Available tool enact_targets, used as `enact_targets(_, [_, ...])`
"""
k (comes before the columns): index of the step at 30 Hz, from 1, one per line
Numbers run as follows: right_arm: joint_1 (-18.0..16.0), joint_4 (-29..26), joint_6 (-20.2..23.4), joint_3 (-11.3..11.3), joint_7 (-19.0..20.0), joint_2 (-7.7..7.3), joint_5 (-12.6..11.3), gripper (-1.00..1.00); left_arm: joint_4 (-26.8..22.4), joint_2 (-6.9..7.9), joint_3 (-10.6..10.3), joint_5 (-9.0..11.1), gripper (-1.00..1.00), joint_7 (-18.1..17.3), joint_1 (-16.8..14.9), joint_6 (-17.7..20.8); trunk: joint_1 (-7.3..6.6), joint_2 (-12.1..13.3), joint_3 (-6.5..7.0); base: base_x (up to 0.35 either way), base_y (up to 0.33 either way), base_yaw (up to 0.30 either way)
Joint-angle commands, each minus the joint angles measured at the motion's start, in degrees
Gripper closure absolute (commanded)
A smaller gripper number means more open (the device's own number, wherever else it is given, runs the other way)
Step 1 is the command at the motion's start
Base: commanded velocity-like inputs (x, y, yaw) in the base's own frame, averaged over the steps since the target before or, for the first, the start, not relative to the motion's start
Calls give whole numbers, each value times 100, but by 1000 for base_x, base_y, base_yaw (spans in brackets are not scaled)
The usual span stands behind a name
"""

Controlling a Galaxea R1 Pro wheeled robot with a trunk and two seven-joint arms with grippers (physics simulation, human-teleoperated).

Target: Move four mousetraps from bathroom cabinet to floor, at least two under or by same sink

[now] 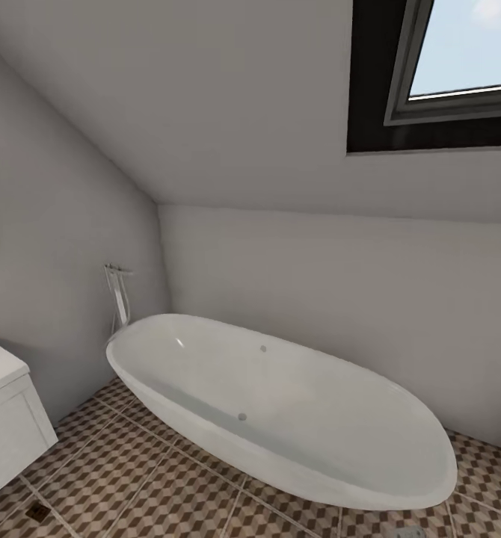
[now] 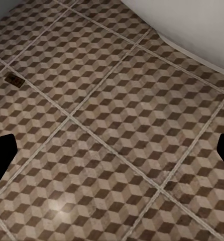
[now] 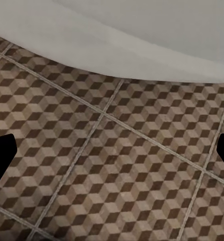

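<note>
White bathtub (image 1: 280,403) in head view; wrists see bathroom floor (image 2: 112,125).

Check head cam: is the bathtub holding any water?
No. The oval white bathtub is dry inside, its bare basin and drain showing, standing on the cube-pattern floor tiles.

The left gripper (image 2: 112,150) hangs over the bathroom floor (image 2: 107,100), its dark fingertips (image 2: 1,153) spread wide with nothing between them. A small dark drain (image 2: 14,79) is set in one tile, and a white bathtub (image 2: 192,25) borders the tiles.
</note>
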Motion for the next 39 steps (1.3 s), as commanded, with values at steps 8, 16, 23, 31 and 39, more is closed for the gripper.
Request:
enact_targets(8, [-8, 24, -39, 37, 4, 2, 13, -100, 23, -25, -14, 38, -100, -8, -8, -36, 3, -5, -2, 0, 0, 0])
enact_targets(16, [-8, 24, -39, 37, 12, 0, 13, -100, 23, -29, -14, 38, -100, -8, -8, -36, 3, -5, -27, 0, 0, -20])
enact_targets(23, [-8, 24, -39, 37, 13, 1, 13, -100, 23, -29, -14, 38, -100, -8, -8, -36, 3, -5, -83, 0, 0, -79])
enact_targets(31, [-8, 24, -39, 37, 13, 0, 13, -100, 23, -29, -14, 38, -100, -8, -8, -36, 3, -5, -153, 0, 0, -91])
enact_targets(39, [-8, 24, -39, 37, 13, -1, 13, -100, 23, -29, -14, 38, -100, -8, -8, -36, 3, -5, -176, 0, 0, -183])
